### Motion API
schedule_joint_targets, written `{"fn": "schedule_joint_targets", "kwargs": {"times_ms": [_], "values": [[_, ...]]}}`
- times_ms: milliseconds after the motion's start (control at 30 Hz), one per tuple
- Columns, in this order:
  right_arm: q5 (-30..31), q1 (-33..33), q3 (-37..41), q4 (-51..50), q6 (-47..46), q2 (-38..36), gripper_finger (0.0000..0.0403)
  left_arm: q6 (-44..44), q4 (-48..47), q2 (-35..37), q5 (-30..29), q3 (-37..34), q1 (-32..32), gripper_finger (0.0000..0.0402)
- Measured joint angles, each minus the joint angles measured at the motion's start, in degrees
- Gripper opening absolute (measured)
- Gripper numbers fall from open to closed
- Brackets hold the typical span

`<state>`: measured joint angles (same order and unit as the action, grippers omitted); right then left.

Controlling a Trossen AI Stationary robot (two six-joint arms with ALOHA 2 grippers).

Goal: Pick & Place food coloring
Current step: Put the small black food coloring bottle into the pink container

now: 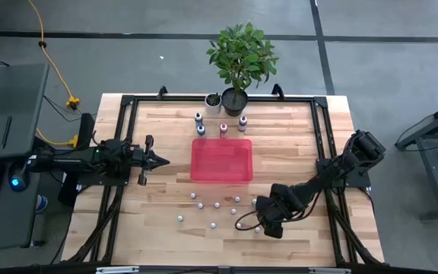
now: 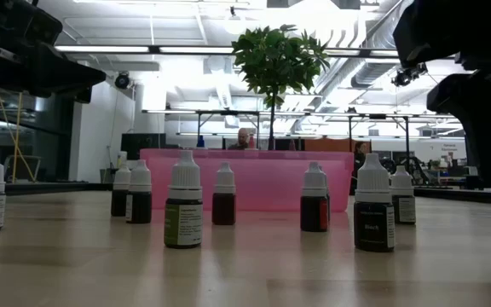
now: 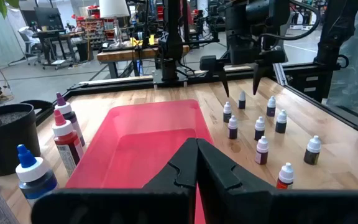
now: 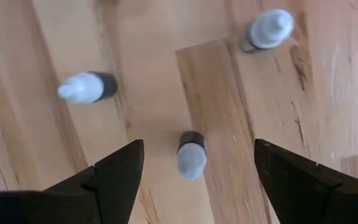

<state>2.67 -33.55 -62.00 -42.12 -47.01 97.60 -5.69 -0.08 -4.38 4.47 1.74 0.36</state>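
Note:
Several tiny food coloring bottles [image 1: 217,204] with whitish caps stand upright on the wooden table in front of the red tray [image 1: 220,176]. My right gripper [image 4: 197,171] hangs open over the rightmost ones, pointing down. One dark bottle [image 4: 191,155] stands between its two fingers, apart from both; in the left wrist view that bottle [image 3: 242,99] shows below the open fingers. Two more bottles [image 4: 89,87] [image 4: 267,29] stand just beyond. My left gripper [image 1: 160,160] waits shut and level, left of the tray.
Four larger bottles [image 1: 223,128] stand behind the tray, with a potted plant [image 1: 238,57] and a small white pot [image 1: 213,100] at the far edge. A black frame [image 1: 322,129] runs around the table. Bare wood lies left of the small bottles.

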Motion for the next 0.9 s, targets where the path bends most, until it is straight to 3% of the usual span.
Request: {"fn": "schedule_joint_targets", "kwargs": {"times_ms": [600,900], "values": [[0.4,-1.9,0.1,-2.6,3.6,0.3,0.0293,0.0,0.0,0.0,0.0,0.0,0.0,0.0000],[-1.0,-1.7,2.8,2.7,1.9,0.6,0.0293,0.0,0.0,0.0,0.0,0.0,0.0,0.0000]]}}
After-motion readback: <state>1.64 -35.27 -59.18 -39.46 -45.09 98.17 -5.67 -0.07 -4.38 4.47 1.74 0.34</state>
